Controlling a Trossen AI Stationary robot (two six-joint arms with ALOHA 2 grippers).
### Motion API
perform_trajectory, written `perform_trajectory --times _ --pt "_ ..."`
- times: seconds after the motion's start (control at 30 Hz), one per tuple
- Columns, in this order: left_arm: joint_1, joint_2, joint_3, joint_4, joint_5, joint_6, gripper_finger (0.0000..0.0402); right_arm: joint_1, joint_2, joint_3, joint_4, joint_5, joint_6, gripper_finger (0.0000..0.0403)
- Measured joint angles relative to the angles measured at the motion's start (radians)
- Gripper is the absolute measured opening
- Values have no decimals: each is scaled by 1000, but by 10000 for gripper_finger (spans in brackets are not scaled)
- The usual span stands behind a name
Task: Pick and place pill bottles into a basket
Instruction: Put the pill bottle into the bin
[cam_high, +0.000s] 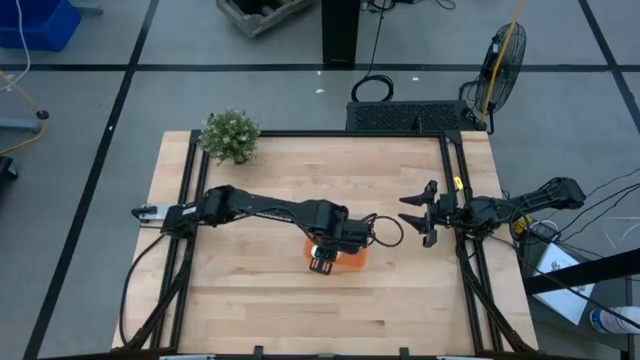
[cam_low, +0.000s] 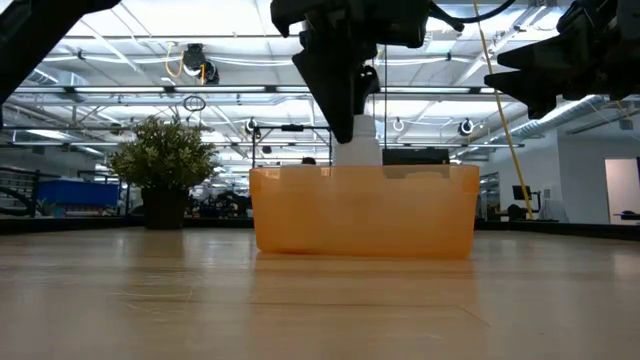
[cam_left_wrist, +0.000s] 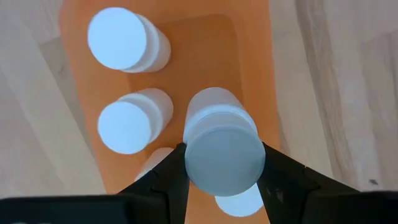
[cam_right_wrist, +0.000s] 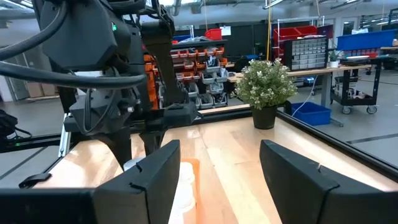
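The orange basket stands on the table's middle, and it sits in the middle of the low view. My left gripper is above it, pointing down, shut on a white pill bottle. Several more white bottles stand upright on the basket's floor. My right gripper waits open and empty near the table's right edge, well above the wood. My left gripper pinches the bottle's white cap between its two fingers, one on each side. The fingers come from above, pointing down. The bottle hangs upright below them, its lower part inside the basket; whether its base rests on the floor is hidden.
A green potted plant stands at the table's far left corner. Black rails run along the table's left and right sides. Bare wood lies all around the basket.
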Motion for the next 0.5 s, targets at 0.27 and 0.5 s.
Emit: perform_trajectory --times 0.27,0.5 --pt "6 28 -19 31 64 2 159 0 0 0 0 0 0 212" --pt "20 70 -23 24 77 7 159 0 0 0 2 -1 2 212"
